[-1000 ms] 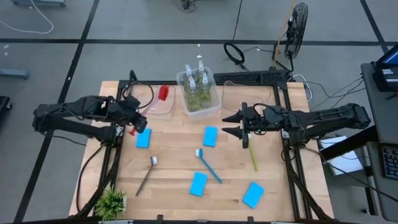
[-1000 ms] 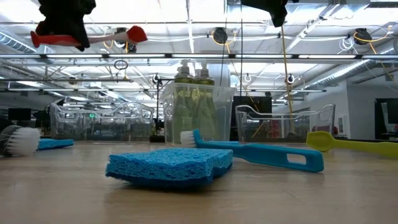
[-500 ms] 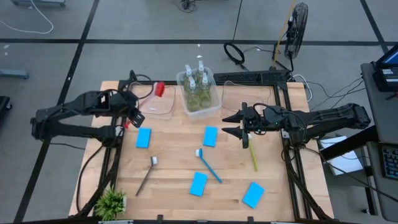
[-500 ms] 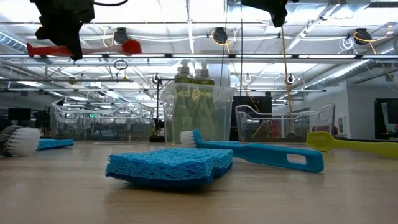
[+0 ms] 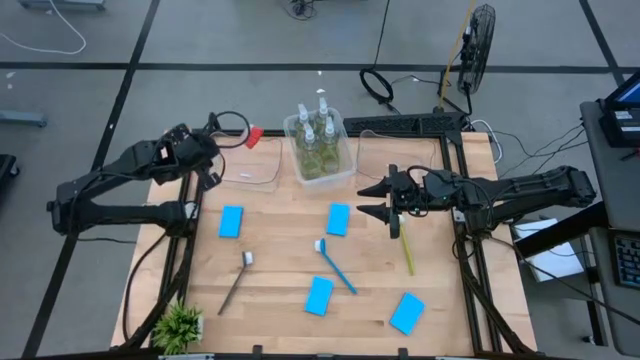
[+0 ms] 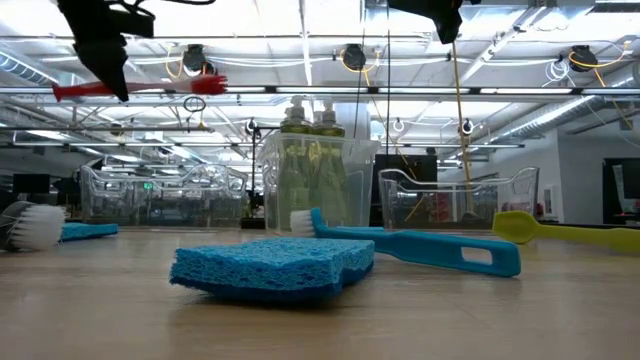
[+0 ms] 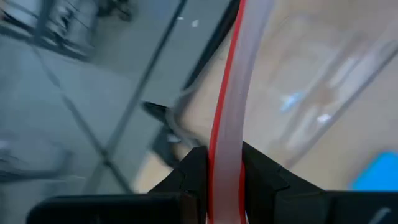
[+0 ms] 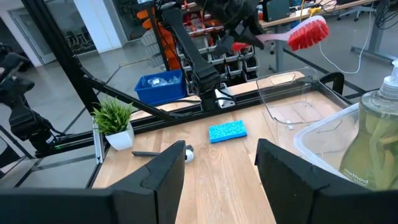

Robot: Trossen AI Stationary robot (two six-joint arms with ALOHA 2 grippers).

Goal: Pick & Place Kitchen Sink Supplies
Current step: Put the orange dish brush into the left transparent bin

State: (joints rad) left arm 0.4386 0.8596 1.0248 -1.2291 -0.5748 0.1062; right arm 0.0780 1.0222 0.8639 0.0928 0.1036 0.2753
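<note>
My left gripper point(image 5: 207, 158) is shut on the red brush point(image 6: 140, 88), high over the left clear bin point(image 5: 255, 165). The brush's red bristle head point(image 5: 255, 134) points toward the middle bin point(image 5: 345, 170), where the soap bottles point(image 5: 318, 140) stand. My right gripper point(image 5: 385, 200) hovers open over the table, between a sponge point(image 5: 338, 218) and the yellow brush point(image 5: 405, 248). Further sponges point(image 5: 231, 221) point(image 5: 319, 295) point(image 5: 407, 312), the blue brush point(image 5: 335, 265) and the dark grey brush point(image 5: 237, 280) lie flat on the wood. My left gripper pinches the red brush's pale handle point(image 7: 227, 140) between its two fingers point(image 7: 194, 169), which lie across it. The hold is toward the handle's free red end point(image 6: 62, 93), with the fingers coming from above. The brush is lifted clear and about level.
A second clear bin point(image 5: 400, 150) stands at the far right of the table. A small potted plant point(image 5: 178, 325) sits at the near left corner. Bare wood shows between the scattered sponges and brushes.
My left gripper has moved toward the table's far edge and a little to the left, carrying the red brush over the left bin. The brush has levelled out from a slight tilt.
</note>
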